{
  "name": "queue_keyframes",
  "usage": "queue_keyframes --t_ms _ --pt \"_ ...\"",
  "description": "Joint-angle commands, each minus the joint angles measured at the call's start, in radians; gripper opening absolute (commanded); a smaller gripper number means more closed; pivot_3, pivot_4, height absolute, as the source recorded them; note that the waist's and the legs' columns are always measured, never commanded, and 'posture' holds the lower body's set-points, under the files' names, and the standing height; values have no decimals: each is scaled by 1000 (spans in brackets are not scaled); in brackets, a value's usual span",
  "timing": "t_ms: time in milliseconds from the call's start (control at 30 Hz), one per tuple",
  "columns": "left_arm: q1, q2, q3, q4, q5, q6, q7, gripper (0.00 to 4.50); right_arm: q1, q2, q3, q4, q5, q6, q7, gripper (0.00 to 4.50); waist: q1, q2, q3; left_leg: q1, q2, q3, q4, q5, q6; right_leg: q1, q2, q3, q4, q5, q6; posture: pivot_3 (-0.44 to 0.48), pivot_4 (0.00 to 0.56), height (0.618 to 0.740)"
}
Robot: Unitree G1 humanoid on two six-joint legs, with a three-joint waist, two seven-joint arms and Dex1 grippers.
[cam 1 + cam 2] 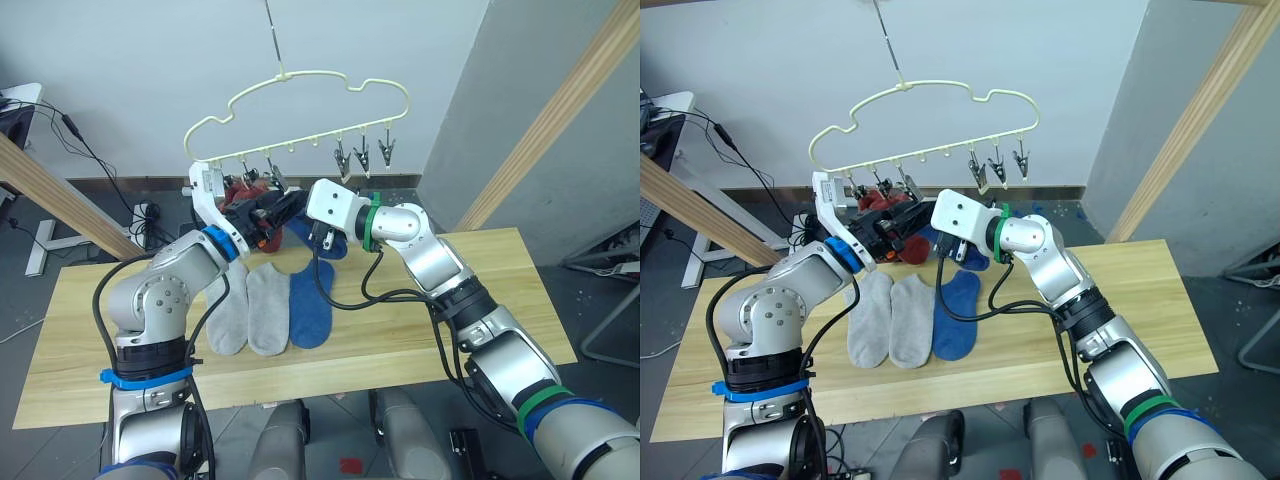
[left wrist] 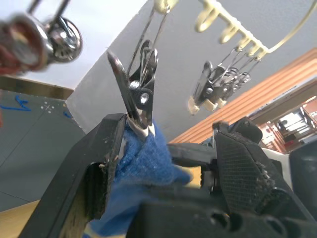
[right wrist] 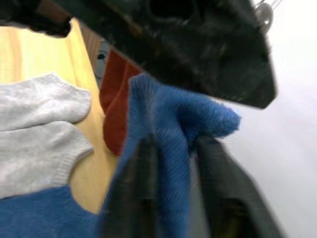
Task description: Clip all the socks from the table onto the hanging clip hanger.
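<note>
1. A blue sock (image 2: 143,163) is held up at a clip (image 2: 136,94) of the clip hanger (image 1: 300,100), pinched by the right jaws (image 3: 171,198); its cuff sits in the clip's mouth.
2. The left jaws (image 2: 163,168) are spread wide around clip and sock.
3. Two grey socks (image 1: 250,305) and another blue sock (image 1: 312,308) lie on the bench (image 1: 500,300).
4. Risk, as judged: the hanger could swing, so the cuff slips free of the closed clip.
5. No readable writing is seen.
</note>
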Motion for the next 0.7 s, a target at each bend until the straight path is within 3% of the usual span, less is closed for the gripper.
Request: queue_keyframes --t_ms 33,167,367,533,700 --pt "22 37 -12 -54 33 -47 -22 3253 12 -18 1 -73 -3 -11 10 2085 0 0 0 0 0 0 0 0 0 0 0 0 0 0 0 -72 284 740" --pt "55 72 -46 -76 94 -106 -41 3253 53 -63 4 -140 -7 -3 38 2085 2 0 0 0 0 0 0 0 0 0 0 0 0 0 0 -71 286 740" --pt "140 188 -190 -50 366 -406 -149 3253 134 -135 -52 -293 16 73 43 2085 2 0 0 0 0 0 -1 0 0 0 0 1 -1 0 0 -66 289 740" --pt "156 211 -218 -54 389 -513 -260 3253 182 -112 -191 -445 83 278 -43 2085 5 0 0 0 0 -1 -1 0 1 0 0 0 -1 0 0 -62 293 740" --pt "139 216 -193 -76 300 -468 -348 3253 187 -41 -256 -549 138 431 -127 2085 1 0 0 0 2 -1 -1 -2 4 0 0 1 0 0 0 -74 295 740"
